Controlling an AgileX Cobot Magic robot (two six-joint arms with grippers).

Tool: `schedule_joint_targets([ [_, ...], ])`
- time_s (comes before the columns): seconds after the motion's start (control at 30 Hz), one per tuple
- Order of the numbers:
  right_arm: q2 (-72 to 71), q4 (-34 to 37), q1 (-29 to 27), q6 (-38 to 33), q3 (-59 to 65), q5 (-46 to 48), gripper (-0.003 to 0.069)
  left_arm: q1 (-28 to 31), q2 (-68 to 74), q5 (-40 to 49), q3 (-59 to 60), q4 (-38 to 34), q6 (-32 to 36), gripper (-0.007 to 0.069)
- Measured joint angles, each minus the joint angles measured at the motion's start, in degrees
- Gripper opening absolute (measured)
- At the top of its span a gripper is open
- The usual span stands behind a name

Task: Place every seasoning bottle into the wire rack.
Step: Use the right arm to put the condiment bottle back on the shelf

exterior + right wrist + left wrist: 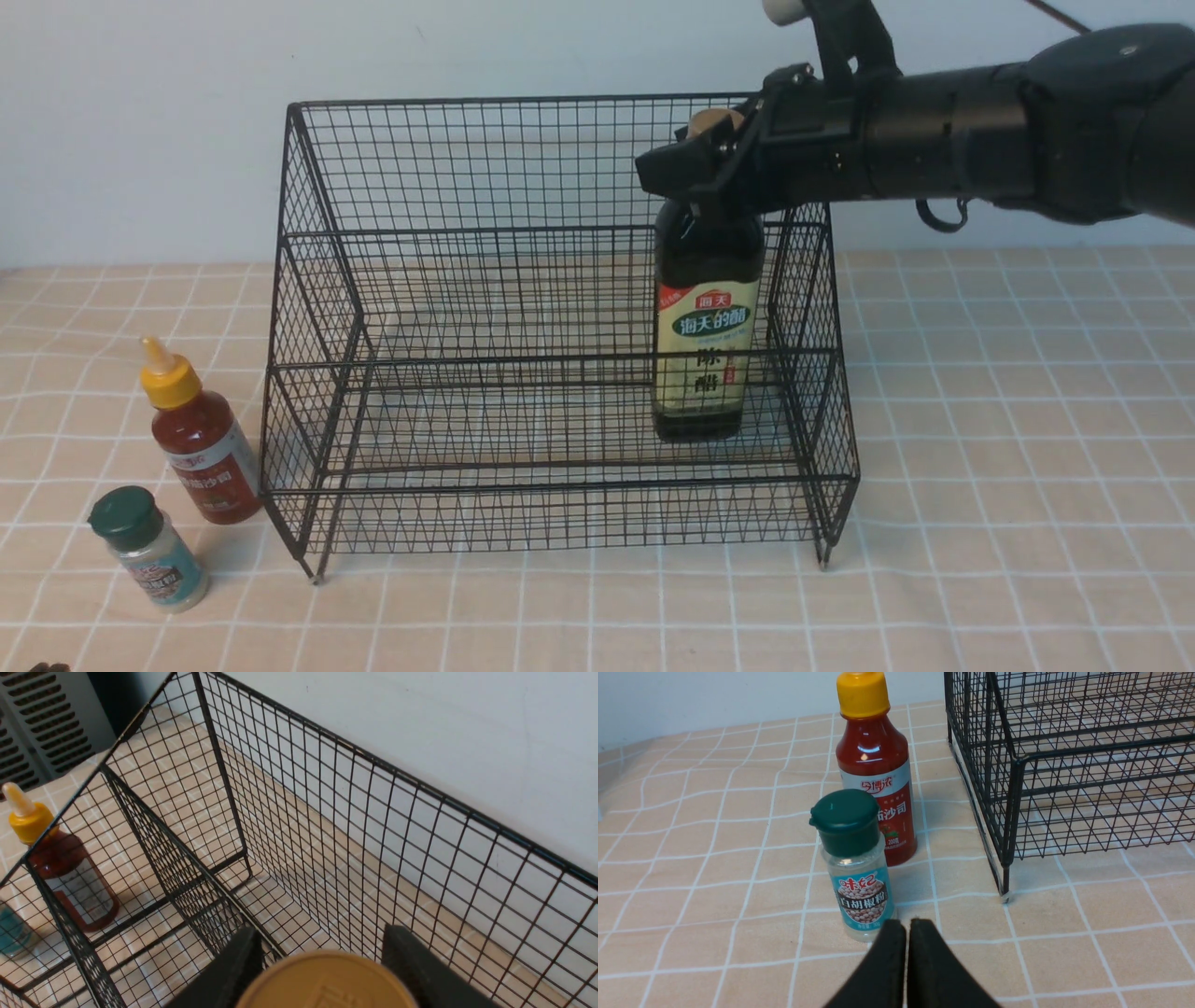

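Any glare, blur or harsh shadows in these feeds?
Front view: even, soft light, faint shadows; vinegar bottle label legible. Left wrist view: small glare spots on red sauce bottle. Right wrist view: gold cap too close, blurred; wire rack mesh sharp.

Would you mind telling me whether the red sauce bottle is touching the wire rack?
Apart. The left wrist view shows a strip of bare tablecloth between the red sauce bottle and the wire rack.
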Motion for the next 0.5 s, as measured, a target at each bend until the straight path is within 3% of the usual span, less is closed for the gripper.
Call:
schedule_joint_targets([
  [0.1,0.0,-0.1,0.0,0.1,0.0,0.0,0.0315,0.0,0.0,0.0,0.0,0.0,0.0,-0.0010],
  [0.3,-3.0,0.2,0.0,0.5,-0.1,0.1,0.0420,0.0,0.0,0.0,0.0,0.0,0.0,-0.0010],
  [0.5,-10.6,-1.5,0.0,3.8,-0.2,-2.9,0.0426,0.0,0.0,0.0,0.0,0.0,0.0,-0.0010],
])
